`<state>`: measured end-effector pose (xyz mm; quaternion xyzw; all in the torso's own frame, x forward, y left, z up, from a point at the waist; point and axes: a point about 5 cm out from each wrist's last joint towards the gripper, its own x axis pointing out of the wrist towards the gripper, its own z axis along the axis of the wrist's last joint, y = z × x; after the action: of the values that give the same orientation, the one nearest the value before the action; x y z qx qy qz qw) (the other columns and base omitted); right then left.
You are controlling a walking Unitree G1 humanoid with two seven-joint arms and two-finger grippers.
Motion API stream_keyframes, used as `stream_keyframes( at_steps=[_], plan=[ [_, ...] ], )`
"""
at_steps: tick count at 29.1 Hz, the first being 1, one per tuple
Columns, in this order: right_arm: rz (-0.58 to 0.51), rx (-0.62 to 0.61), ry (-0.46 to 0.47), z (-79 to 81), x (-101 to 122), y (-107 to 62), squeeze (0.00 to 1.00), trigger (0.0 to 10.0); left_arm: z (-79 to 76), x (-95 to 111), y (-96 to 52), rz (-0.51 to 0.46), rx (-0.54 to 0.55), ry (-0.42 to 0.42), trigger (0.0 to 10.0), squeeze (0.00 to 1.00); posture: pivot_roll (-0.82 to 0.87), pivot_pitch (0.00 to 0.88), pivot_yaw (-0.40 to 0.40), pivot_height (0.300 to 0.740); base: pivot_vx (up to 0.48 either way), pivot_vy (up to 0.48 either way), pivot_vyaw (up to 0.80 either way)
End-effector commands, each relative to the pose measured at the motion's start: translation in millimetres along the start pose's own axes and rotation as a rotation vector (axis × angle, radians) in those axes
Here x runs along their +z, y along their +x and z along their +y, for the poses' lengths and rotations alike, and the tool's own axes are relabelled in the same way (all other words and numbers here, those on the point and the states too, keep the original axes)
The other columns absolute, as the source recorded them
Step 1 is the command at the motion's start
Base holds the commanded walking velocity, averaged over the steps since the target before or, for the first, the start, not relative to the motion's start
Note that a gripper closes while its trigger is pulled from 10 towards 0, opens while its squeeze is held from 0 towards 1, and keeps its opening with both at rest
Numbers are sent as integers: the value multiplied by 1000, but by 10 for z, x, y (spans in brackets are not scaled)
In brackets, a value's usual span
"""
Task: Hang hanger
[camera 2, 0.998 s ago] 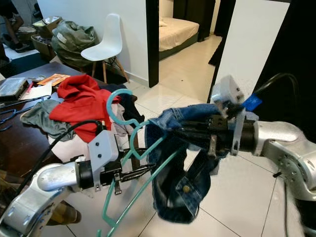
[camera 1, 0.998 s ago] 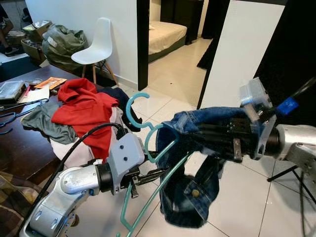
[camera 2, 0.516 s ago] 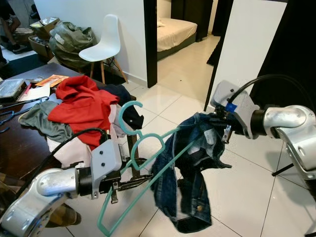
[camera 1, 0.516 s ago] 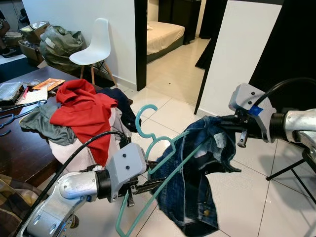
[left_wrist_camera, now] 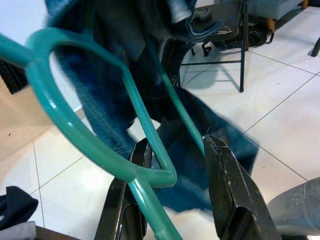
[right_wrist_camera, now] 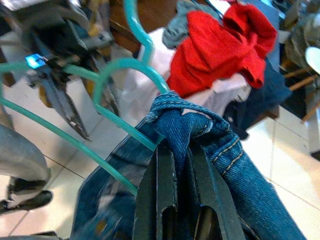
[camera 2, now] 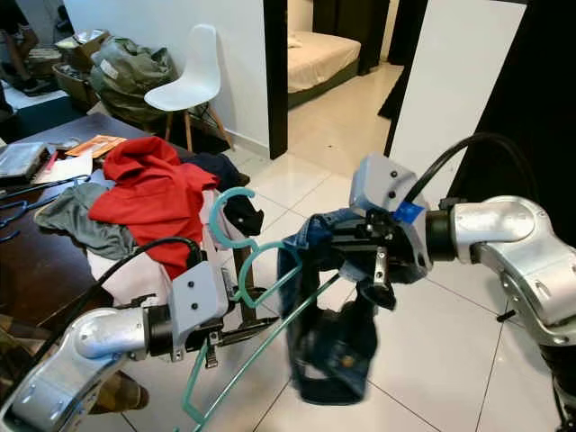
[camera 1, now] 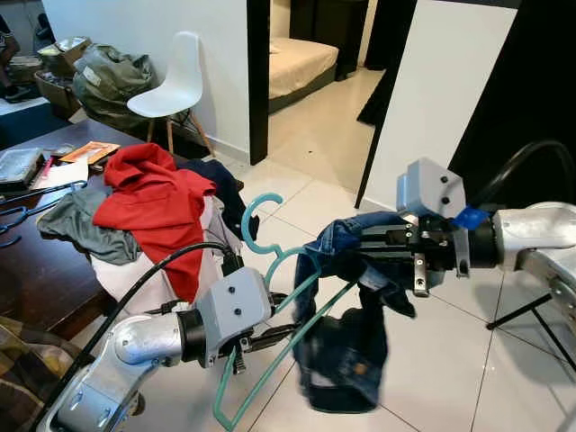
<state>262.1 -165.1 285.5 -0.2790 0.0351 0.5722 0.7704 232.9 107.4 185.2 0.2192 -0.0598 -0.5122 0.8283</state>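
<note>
A teal plastic hanger (left_wrist_camera: 70,120) is up in the air in front of me, its hook pointing up. My left gripper's fingers stand apart with the hanger's lower frame between them, low and left of centre. A blue denim garment (camera 1: 346,360) is draped over the hanger's right side and hangs bunched towards the floor. My right gripper (camera 1: 346,256) comes in from the right and is shut on the denim's upper edge. In the right wrist view the fingers (right_wrist_camera: 160,200) pinch a fold of denim (right_wrist_camera: 182,125) right beside the hanger's loop.
A dark table (camera 1: 36,270) on my left holds a pile of clothes topped by a red garment (camera 1: 153,193). A white chair (camera 1: 175,85) stands behind it by the bedroom doorway. A black stand leg (camera 1: 522,310) is on the tiled floor at the right.
My right gripper has barely shifted with the denim, which still hangs bunched. The left gripper and hanger have barely moved.
</note>
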Motion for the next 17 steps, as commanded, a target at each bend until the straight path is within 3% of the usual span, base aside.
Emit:
stream_keyframes(
  at_steps=[1, 2, 10, 17],
  plan=[
    [-118, 169, -62, 219, 215, 99, 0, 10000, 11, -35, 43, 17, 7, -4, 10000, 0, -94, 0, -11, 740, 0, 0, 0],
    [-125, 212, -61, 291, 223, 138, 0, 10000, 18, -34, 49, 16, 9, 0, 10000, 0, -99, 0, -8, 740, 0, 0, 0],
    [-118, 286, -41, 420, 188, 219, 0, 10000, 26, -35, 57, 12, 12, 10, 10000, 0, -101, 0, -6, 740, 0, 0, 0],
    [-87, 219, -36, 317, 166, 158, 0, 10000, 18, -51, 58, 15, 11, 16, 10000, 0, -94, 0, -10, 740, 0, 0, 0]
  ],
)
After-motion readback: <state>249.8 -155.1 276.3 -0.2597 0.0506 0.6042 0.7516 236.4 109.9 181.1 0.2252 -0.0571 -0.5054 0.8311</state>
